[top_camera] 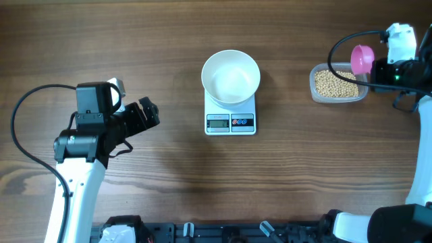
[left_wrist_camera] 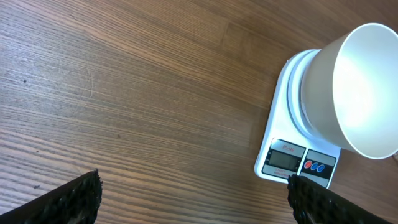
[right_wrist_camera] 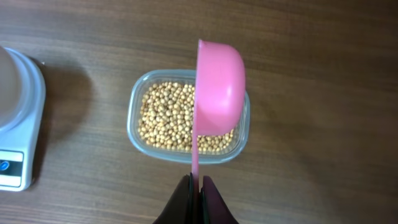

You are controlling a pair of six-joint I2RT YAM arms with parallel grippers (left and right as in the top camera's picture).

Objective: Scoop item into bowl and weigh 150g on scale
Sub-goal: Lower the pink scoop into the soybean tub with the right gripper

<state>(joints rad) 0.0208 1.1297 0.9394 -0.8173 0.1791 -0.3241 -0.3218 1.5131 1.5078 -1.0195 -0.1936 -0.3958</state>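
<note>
The white bowl [top_camera: 231, 76] [left_wrist_camera: 360, 87] stands empty on the white scale [top_camera: 230, 116] [left_wrist_camera: 292, 158] at the table's middle. Tan beans [top_camera: 335, 84] [right_wrist_camera: 168, 118] fill a clear container [top_camera: 317, 91] [right_wrist_camera: 134, 127] at the right. My right gripper [right_wrist_camera: 196, 186] [top_camera: 379, 67] is shut on the handle of a pink scoop [right_wrist_camera: 217, 90] [top_camera: 362, 59], which hangs tilted on its side above the container's right part. My left gripper [left_wrist_camera: 193, 186] [top_camera: 150, 113] is open over bare wood, left of the scale, with nothing between its fingers [left_wrist_camera: 74, 199].
The wooden table [top_camera: 135, 40] stretches around the scale. A dark rail [top_camera: 223, 233] with fixtures runs along the front edge. Black cables [top_camera: 34, 108] loop beside both arms.
</note>
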